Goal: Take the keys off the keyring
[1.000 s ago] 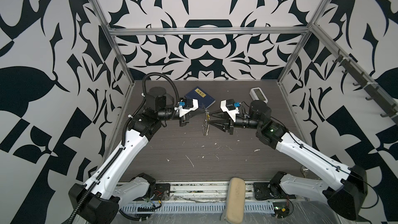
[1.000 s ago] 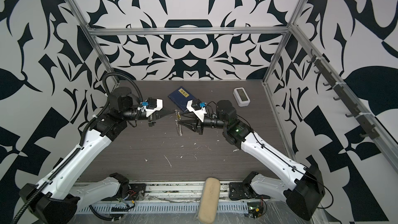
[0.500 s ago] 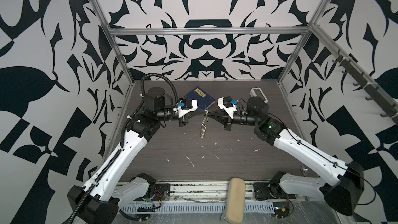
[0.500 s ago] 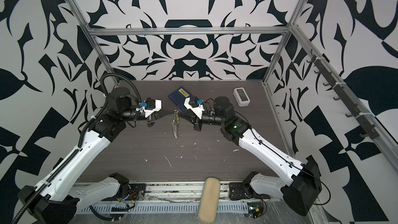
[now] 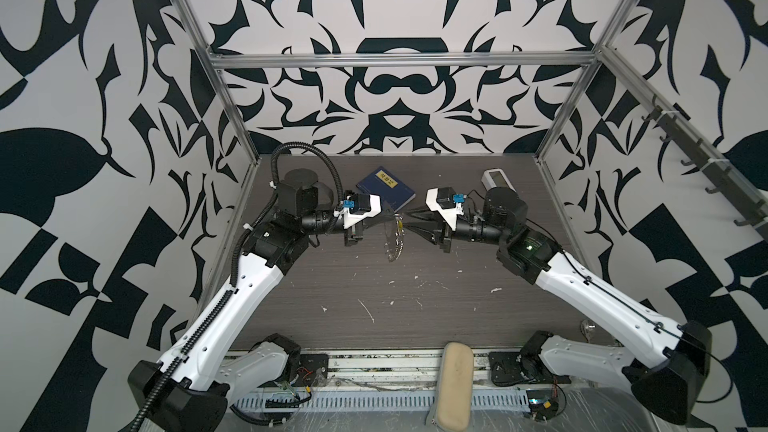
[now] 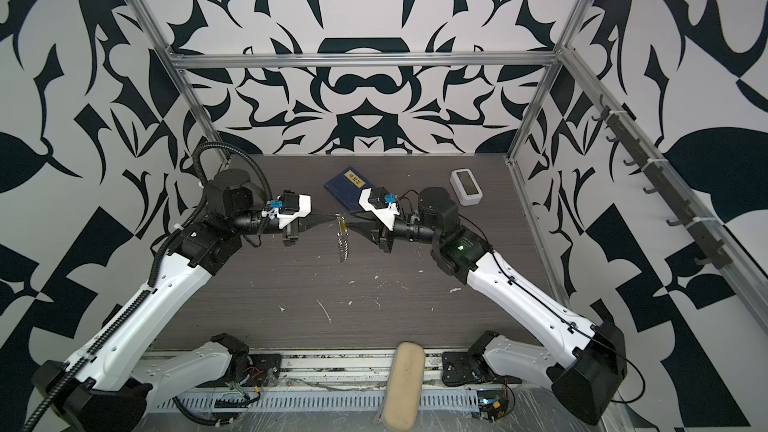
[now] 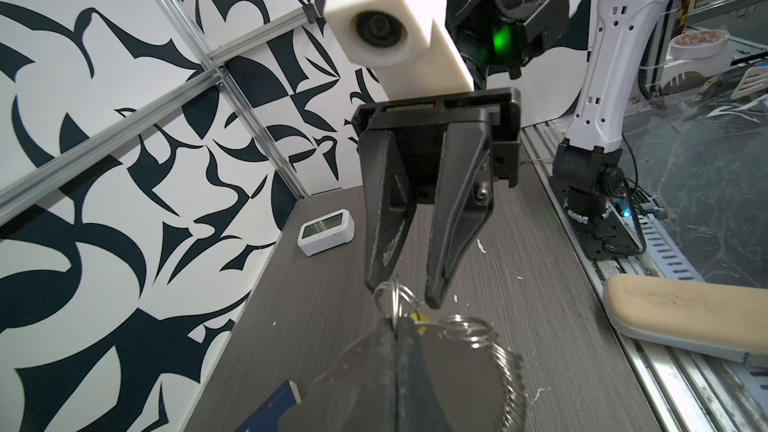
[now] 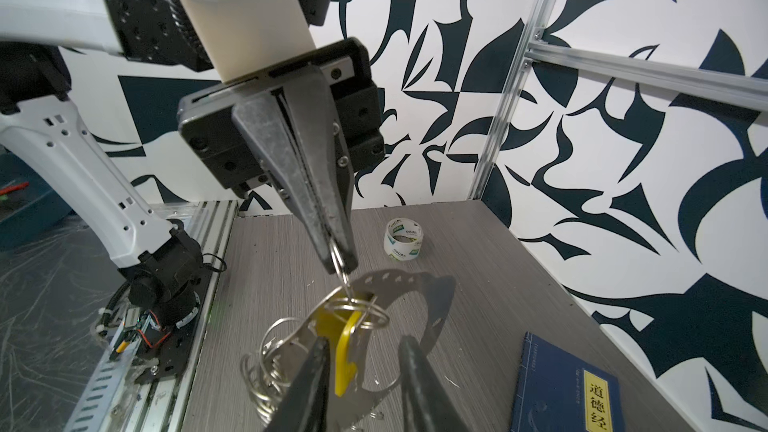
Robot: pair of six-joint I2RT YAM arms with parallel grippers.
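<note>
The keys [image 8: 345, 347] show as one yellow oblong plastic tag with a notched end, its top caught in a cluster of small silver split rings [image 8: 266, 371]. Those rings are strung on the keyring [image 8: 415, 284], a large thin loop of flat grey metal with little holes along its band. The whole bundle hangs in the air, clear of the dark wood-grain table [image 5: 374, 297]. The left gripper [image 8: 343, 264] has its jaws pressed together on a small silver ring [image 8: 345, 275] at the very top of the bundle, so the tag dangles just below its tips and the loop sags further down. Whether that pinched ring is the tag's own cannot be told. Facing it tip to tip, the right gripper [image 7: 405, 290] stands with its jaws apart. In the right wrist view the tag lies between its two fingers [image 8: 311, 371], just beside one of them and clear of the other; whether the near finger touches it is not clear.
</note>
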